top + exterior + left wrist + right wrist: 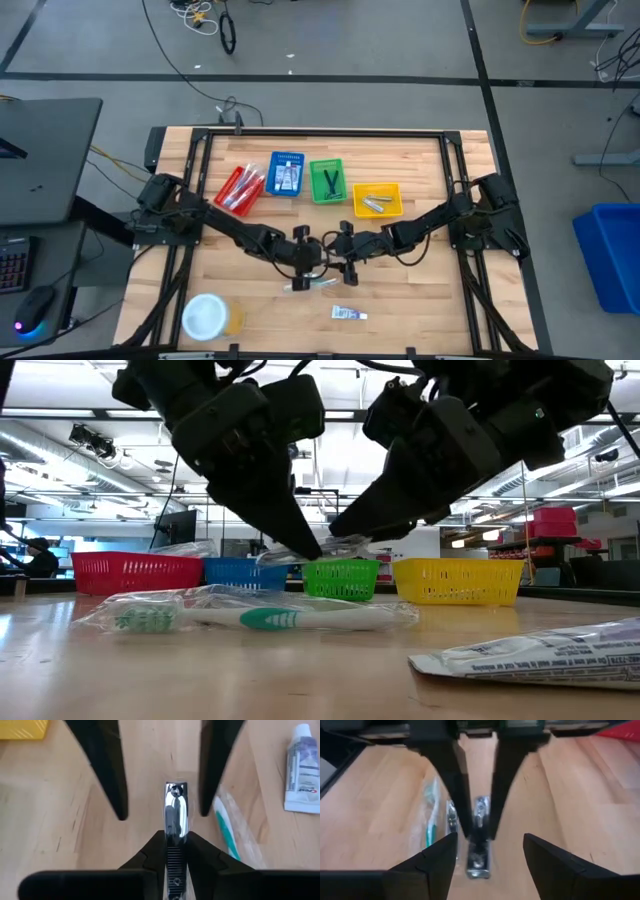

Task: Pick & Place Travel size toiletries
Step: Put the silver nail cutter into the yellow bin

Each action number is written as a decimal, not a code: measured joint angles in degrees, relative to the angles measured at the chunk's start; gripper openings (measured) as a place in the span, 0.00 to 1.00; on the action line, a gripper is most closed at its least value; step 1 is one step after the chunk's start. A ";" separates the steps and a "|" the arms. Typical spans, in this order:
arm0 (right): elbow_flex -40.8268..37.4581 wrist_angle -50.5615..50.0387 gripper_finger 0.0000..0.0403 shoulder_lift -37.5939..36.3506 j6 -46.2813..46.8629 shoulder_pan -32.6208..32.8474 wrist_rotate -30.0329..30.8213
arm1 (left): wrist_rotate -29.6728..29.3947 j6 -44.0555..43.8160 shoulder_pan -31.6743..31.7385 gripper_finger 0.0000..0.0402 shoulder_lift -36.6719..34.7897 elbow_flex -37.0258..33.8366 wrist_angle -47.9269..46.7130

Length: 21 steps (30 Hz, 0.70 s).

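My left gripper (175, 839) is shut on a silvery nail clipper (175, 812) above the middle of the table (420, 290). It also shows in the high view (312, 256) and the low view (305, 548). My right gripper (490, 839) faces it from the right, open. Its two fingers (112, 780) stand on either side of the clipper's free end (477, 865) without touching it. A wrapped toothbrush (310, 285) lies flat on the table below the grippers. A small white tube (348, 313) lies nearer the front edge. My left gripper pinches the clipper's near end (175, 845) between its two fingers. The fingers slant down from the table's left, and the clipper sticks out forward along them. The clipper is lifted clear of the table (340, 545).
Four small bins stand in a row at the back: red (240, 188), blue (287, 173), green (328, 180) and yellow (377, 200), each holding items. A white-lidded yellow jar (207, 315) stands at the front left.
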 joint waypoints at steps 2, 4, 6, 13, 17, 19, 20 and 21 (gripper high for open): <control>0.01 -0.03 0.58 0.00 0.01 0.02 -0.19 | 0.00 0.00 0.32 0.17 0.00 0.00 0.05; 0.00 -0.19 0.58 0.00 0.00 0.02 -0.22 | 0.00 -0.02 0.53 0.18 -0.02 0.00 0.26; 0.00 -0.38 0.58 0.00 -0.02 0.02 -0.22 | 0.00 0.23 0.53 0.19 -0.02 0.00 0.54; 0.00 -1.57 0.54 0.00 -0.50 0.02 0.18 | -0.08 0.07 0.57 0.17 -0.09 0.00 1.94; 0.00 -1.50 0.45 0.00 -1.34 0.02 0.44 | -0.39 0.07 0.57 0.18 -0.11 0.00 1.92; 0.00 -1.50 0.40 0.00 -1.61 0.02 0.48 | -0.43 0.05 0.57 0.19 -0.11 0.00 1.90; 0.00 -1.50 0.37 0.00 -1.70 0.02 0.48 | -0.44 0.05 0.58 0.19 -0.11 0.00 1.90; 0.00 -1.50 0.35 0.00 -1.75 0.02 0.48 | -0.46 0.04 0.59 0.19 -0.11 0.00 1.89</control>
